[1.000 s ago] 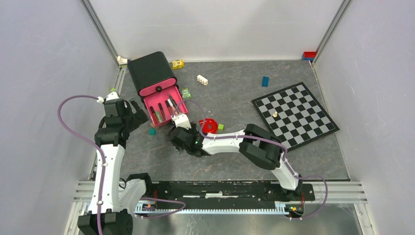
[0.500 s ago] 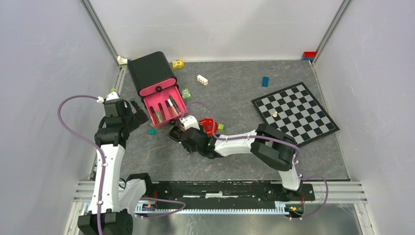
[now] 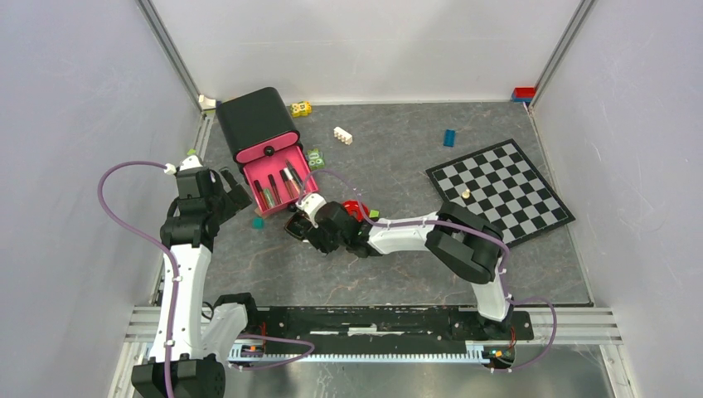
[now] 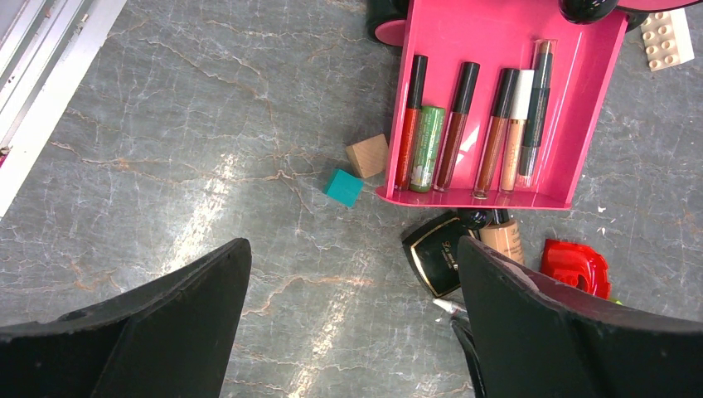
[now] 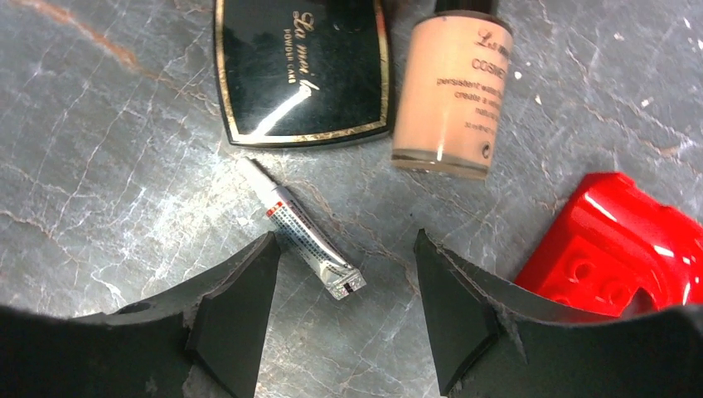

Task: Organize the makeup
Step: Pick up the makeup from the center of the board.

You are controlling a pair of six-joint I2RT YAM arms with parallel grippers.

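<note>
Three pieces of makeup lie loose on the table just in front of the pink drawer [image 4: 489, 33]: a square black compact [image 5: 303, 70], a beige bottle [image 5: 448, 95] and a small silver tube [image 5: 303, 230]. The drawer already holds six slim sticks [image 4: 456, 124] side by side, so the sorting looks well along, and the step in hand seems to be picking up the small tube. The right gripper [image 5: 344, 257] hangs low over it with its fingers apart, one on each side of the tube's crimped end, touching nothing. The next move, I judge, is a short drop and a close across the tube's narrow body, then a lift to the drawer. The tube lies flat and slantwise, so the fingers must reach the table to catch it. It is thin, white-silver, with fine print and a red band. Its pointed tip lies just below the compact's gold-edged rim, and its flat end faces the gripper. The bottle lies beside the compact, near a red piece [image 5: 618, 240] that is no makeup. The left gripper [image 4: 352, 257] hovers high by the drawer, fingers wide apart and empty, above two small cubes [image 4: 343, 186].
</note>
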